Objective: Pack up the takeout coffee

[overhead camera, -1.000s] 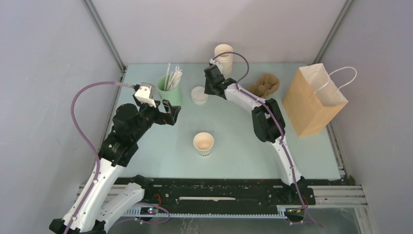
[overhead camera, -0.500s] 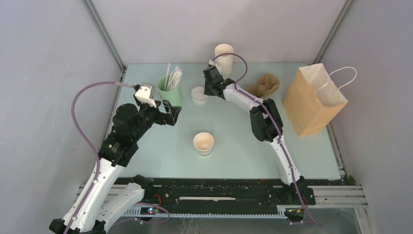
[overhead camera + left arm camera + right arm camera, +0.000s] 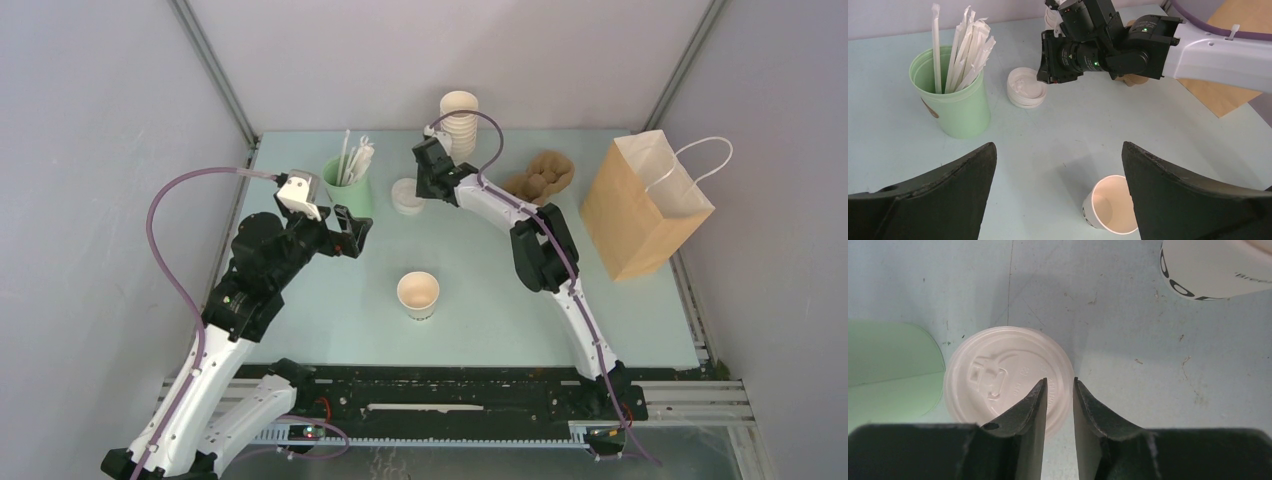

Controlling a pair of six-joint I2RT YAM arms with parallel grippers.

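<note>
Progress is slight: the small white paper cup with dark lettering (image 3: 418,294) stands upright and uncovered near the middle of the pale green table (image 3: 640,320), so nothing is packed yet. A stack of round white plastic lids stands on the table well beyond it, just beside the mint-green cup of wrapped straws (image 3: 950,100). I judge a lid has to go on the cup before the cup goes into the brown paper bag with white handles (image 3: 640,210), which stands open at the far right, well apart from both.

My right gripper (image 3: 1059,385) hangs low over the lid stack's right part, pointing down. Its fingers are only a narrow slit apart and hold nothing. Whether the tips touch the plastic I cannot tell. My left gripper (image 3: 1058,147) is spread wide and empty, raised over the table between the straw cup and the paper cup, which shows just beyond its right finger.
</note>
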